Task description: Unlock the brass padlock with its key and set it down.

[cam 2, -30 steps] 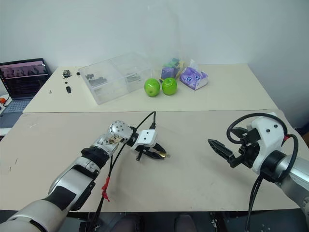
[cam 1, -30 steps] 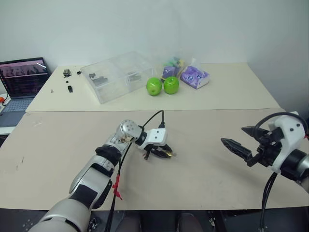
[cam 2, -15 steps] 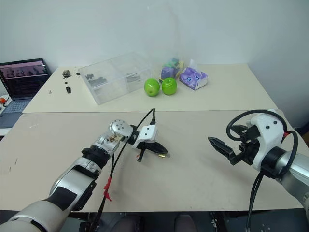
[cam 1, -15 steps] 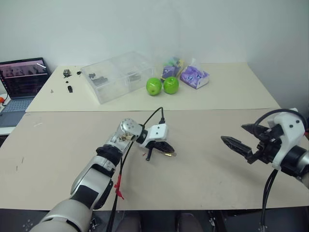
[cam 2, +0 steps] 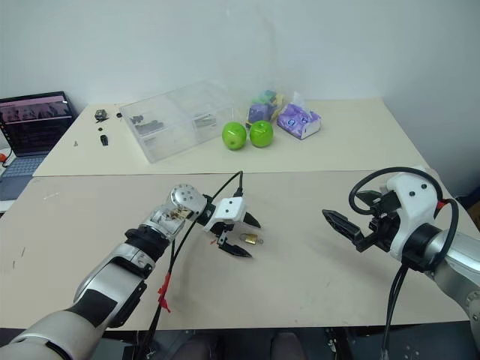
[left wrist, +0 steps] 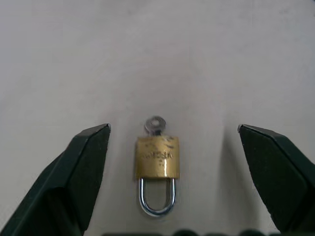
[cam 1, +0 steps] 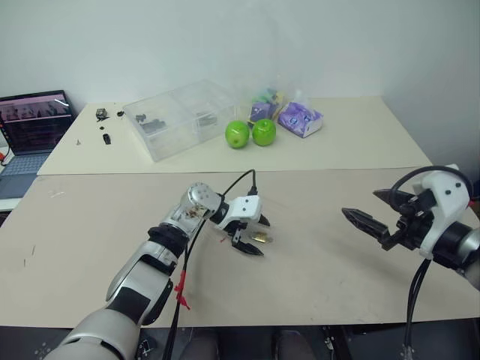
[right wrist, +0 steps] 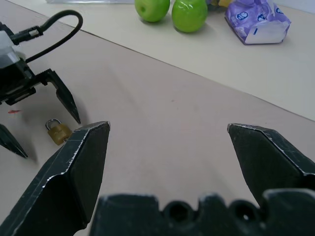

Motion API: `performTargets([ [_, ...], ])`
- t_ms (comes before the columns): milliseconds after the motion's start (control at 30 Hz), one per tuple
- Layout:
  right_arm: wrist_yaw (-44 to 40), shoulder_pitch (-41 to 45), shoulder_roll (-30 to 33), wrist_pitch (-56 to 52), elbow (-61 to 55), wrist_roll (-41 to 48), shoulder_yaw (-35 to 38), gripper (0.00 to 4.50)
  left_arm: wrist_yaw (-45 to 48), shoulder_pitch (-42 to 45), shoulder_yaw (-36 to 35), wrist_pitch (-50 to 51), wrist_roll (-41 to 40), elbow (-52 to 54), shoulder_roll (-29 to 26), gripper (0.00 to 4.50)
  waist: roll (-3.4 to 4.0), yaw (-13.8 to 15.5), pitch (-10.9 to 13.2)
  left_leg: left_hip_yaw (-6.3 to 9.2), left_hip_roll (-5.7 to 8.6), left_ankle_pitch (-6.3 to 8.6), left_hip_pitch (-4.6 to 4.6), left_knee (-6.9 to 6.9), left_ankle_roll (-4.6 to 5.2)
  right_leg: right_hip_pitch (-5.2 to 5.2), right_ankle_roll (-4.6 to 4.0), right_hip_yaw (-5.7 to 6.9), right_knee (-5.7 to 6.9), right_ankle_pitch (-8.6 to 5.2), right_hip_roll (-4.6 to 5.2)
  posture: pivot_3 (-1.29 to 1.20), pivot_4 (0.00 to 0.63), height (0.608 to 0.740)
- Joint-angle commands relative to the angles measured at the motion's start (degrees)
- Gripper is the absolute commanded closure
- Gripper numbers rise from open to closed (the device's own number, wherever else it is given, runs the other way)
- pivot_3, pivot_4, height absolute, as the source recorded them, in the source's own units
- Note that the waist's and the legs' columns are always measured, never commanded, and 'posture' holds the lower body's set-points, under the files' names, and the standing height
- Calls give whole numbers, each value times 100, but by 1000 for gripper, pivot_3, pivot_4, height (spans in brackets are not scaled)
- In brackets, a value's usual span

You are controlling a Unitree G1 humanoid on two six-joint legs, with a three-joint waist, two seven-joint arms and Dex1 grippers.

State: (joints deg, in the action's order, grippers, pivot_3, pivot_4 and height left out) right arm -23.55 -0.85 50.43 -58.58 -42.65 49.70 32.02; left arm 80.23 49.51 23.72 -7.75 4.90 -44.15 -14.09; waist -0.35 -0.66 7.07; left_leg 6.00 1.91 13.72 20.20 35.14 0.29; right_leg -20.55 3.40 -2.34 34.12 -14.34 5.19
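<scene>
The brass padlock (left wrist: 157, 157) lies flat on the beige table (cam 1: 315, 270), its silvery shackle (left wrist: 157, 201) toward the wrist. The head of the key (left wrist: 155, 124) sticks out of its far end. My left gripper (cam 1: 256, 235) is open just above the table, one black finger on each side of the padlock (cam 1: 259, 238) and neither touching it. My right gripper (cam 1: 360, 204) hovers open and empty over the table's right side, pointing left toward the padlock (right wrist: 59, 132).
On the far table stand two green apples (cam 1: 238, 135) (cam 1: 263, 131), a clear plastic box (cam 1: 180, 116), a purple tissue pack (cam 1: 301, 118) and small black parts (cam 1: 105, 116). A laptop (cam 1: 34, 131) sits at the far left. A black cable (cam 1: 244, 180) arcs over my left wrist.
My left gripper was shut on the padlock and has opened. The padlock now lies free on the table between its fingers. The right gripper has stayed put.
</scene>
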Motion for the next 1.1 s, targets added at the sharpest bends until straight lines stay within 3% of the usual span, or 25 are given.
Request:
performTargets([
  [33,18,67,-14,182,-115,-8,90,0,-105,157,33,-107,121,-105,48,258,0,0,0,0,0,0,0,0,0,0,0,0,0,0,0,0,150,740],
  [333,42,70,-20,189,-128,-47,71,0,-46,200,109,-31,284,-259,68,258,-1,4,1,0,0,0,-2,1,1,6,0,1,1,0,0,0,150,740],
  [433,35,66,-11,198,-121,-75,63,0,70,184,129,43,260,-242,61,896,-1,0,0,0,0,1,-2,2,1,7,0,1,1,0,0,0,150,740],
  [700,5,104,-3,232,-93,-163,41,0,123,168,114,-81,218,-133,65,3694,-1,-2,1,0,0,1,-2,2,2,6,1,1,1,0,0,0,150,740],
  [900,4,191,-7,163,-130,-30,-97,0,42,263,-94,-139,-3,49,127,3687,0,0,0,1,0,1,-2,4,2,6,1,1,1,0,0,0,150,740],
  [1100,-457,216,540,491,-129,-548,-488,0,108,723,-709,1005,-745,711,165,3687,3,1,-1,1,0,2,3,8,3,4,1,3,0,-1,1,0,150,740],
])
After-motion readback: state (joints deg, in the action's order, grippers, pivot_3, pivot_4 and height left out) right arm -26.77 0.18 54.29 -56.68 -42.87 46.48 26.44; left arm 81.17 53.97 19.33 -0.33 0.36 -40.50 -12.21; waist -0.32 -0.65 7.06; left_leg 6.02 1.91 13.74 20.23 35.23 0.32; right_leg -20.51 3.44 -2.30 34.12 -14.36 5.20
